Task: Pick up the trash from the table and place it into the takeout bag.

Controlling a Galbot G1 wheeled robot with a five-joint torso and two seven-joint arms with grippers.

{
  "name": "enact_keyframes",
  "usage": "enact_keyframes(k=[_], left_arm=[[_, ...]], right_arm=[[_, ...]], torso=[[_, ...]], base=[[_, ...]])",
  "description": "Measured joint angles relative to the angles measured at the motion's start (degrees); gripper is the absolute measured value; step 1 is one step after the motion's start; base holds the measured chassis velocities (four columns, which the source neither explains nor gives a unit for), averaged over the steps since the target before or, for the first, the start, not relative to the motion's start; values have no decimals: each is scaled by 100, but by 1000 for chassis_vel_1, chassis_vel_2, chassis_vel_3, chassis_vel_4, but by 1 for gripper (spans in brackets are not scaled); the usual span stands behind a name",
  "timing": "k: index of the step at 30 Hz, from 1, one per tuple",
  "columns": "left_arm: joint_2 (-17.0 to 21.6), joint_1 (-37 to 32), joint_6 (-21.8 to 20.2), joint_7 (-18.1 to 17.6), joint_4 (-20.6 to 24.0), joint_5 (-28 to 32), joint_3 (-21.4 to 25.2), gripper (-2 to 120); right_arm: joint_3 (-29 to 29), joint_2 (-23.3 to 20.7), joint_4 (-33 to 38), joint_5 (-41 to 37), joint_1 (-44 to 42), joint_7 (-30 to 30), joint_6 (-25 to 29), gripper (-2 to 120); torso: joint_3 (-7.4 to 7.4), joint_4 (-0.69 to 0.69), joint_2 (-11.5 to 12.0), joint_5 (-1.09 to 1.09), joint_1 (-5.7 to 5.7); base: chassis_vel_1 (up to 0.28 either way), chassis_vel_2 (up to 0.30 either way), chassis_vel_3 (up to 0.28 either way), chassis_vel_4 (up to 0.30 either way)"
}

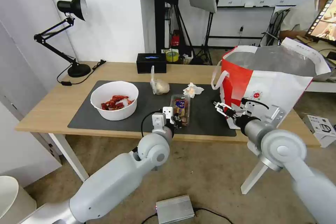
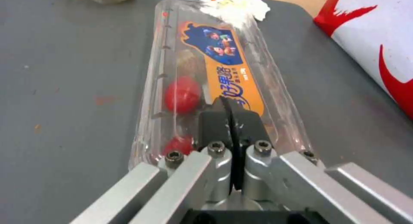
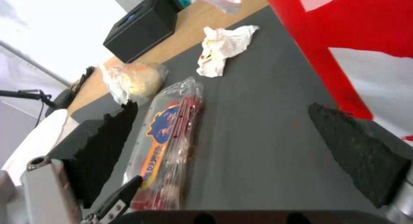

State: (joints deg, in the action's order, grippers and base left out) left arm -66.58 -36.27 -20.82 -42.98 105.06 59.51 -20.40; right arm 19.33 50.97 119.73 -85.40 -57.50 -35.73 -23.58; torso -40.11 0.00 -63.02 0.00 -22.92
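Left gripper (image 2: 230, 120) jaws clamped on clear tray's (image 2: 215, 72) near end; right gripper (image 3: 241, 146) jaws agape beside it

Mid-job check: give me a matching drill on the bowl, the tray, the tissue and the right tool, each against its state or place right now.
Things:
1. bowl
2. tray
3. tissue
4. right tool

States:
A. open, hanging over the mat beside the bag
B. near end pinched by the shut left tool
C. crumpled, lying free on the mat
D. holds red scraps, at the mat's left end

Pairs: 1-D, 2-B, 3-C, 4-A
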Motion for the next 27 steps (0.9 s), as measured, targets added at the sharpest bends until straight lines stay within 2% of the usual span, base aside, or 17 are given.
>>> enact_keyframes(k=[8,16,27], left_arm=[[-11,-13,0,-16,20,1,-19,0],[-1,-16,6,-26,30,1,-24,0],[-15,-77,18,-64,47,4,49,0]], right_arm=[[-160,142,-172,-187,236,-126,-124,100],[-375,448,-458,-797,677,-610,-340,100],[-655,674,-855,-952,1223,-904,-582,100]], torso=[[0,0,0,0,0],[0,0,0,-1,0],[0,0,0,0,0]], base=[[0,0,0,0],[0,0,0,0],[0,0,0,0]])
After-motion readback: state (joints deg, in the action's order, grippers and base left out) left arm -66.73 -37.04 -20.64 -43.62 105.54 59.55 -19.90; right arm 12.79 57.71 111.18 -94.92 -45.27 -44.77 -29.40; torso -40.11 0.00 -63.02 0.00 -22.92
